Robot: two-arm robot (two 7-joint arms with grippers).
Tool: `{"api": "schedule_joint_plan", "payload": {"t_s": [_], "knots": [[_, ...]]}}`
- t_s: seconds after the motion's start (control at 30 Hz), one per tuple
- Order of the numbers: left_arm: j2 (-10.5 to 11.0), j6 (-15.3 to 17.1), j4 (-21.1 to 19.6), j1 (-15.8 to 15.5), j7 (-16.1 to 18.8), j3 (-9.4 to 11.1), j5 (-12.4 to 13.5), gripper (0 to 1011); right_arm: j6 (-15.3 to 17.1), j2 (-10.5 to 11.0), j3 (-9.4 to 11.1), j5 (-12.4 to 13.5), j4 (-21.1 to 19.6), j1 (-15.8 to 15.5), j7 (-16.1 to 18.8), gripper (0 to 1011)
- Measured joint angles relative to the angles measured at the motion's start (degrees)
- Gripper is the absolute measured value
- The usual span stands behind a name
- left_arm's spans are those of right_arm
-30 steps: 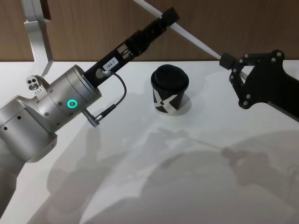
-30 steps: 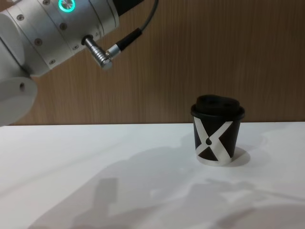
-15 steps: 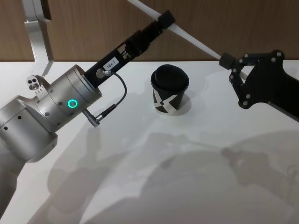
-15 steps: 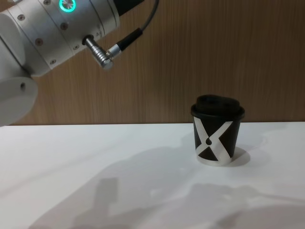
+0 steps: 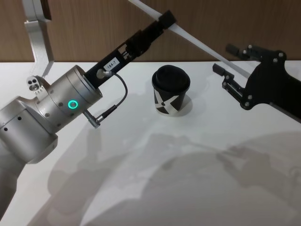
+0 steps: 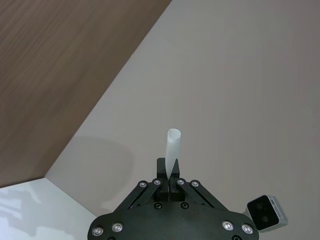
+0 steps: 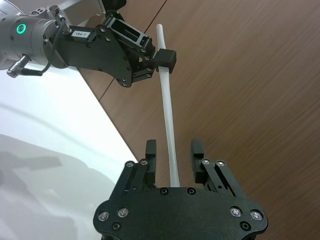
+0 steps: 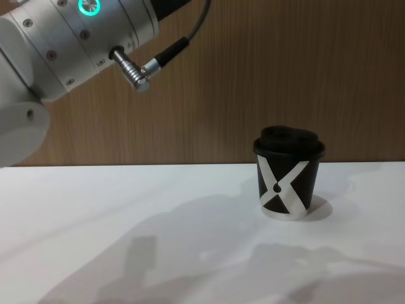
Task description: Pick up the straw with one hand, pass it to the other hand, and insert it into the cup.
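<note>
The straw (image 5: 197, 43) is a thin white tube held slanted in the air, above and behind the cup (image 5: 170, 90). My left gripper (image 5: 165, 20) is shut on its upper part; in the left wrist view the straw (image 6: 171, 150) sticks out from the closed left gripper (image 6: 168, 167). My right gripper (image 5: 226, 60) stands open around the straw's lower end, with one finger on each side. In the right wrist view the straw (image 7: 167, 105) runs between the spread fingers of the right gripper (image 7: 174, 150) without touching them, up to the left gripper (image 7: 165, 56). The black cup (image 8: 289, 172) with a white X and domed lid stands upright on the table.
The white table (image 5: 141, 188) ends at a wooden wall (image 8: 253, 76) behind it. A dark cable with a metal plug (image 5: 101, 117) loops off my left wrist, also seen as a plug (image 8: 136, 73) in the chest view. The silver left forearm (image 5: 51, 113) spans the table's left side.
My right gripper was shut on the straw's lower end and has opened; its fingers now stand apart around it. The left gripper keeps hold of the straw. The cup has not moved.
</note>
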Motion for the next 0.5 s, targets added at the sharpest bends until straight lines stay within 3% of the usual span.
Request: {"api": "schedule_joint_plan", "payload": {"t_s": [0.17,0.33,0.5], "knots": [[0.38,-0.31,-0.13,-0.24,0.39,0.28,0.65,13,0.00,0.00,0.00,0.00,0.00,0.00,-0.01,512],[1.30,-0.89,-0.59,-0.80,1.59,0.86,2.71,13,0.00,0.00,0.00,0.00,0.00,0.00,0.00,709],[2.45,-1.56,-1.30,-1.59,3.22,1.60,5.31,13,0.00,0.00,0.00,0.00,0.00,0.00,0.00,841]]}}
